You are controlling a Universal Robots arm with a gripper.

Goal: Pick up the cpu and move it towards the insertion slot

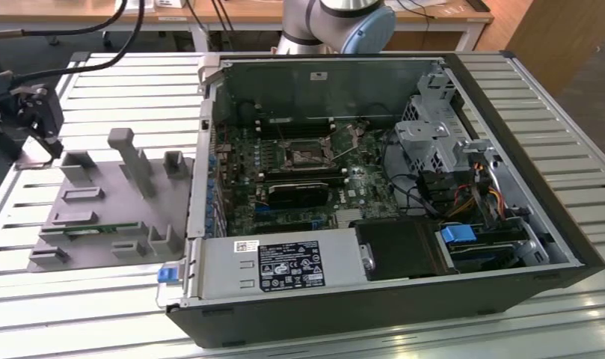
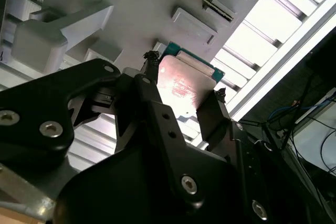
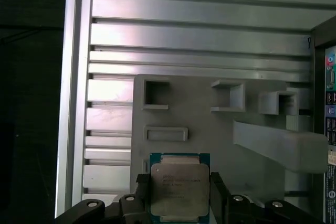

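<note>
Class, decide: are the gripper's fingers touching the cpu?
Touching. In the first wrist view the gripper sets one finger against each opposite edge of the cpu, with no gap showing.

No print clear enough to read. Faint lines of lettering across the metal top of the cpu in the first wrist view, too dim to make out. In the exterior view, dense white rows and small symbols on a black label fixed to the power supply, with a small white sticker just beside it, equally illegible.
</note>
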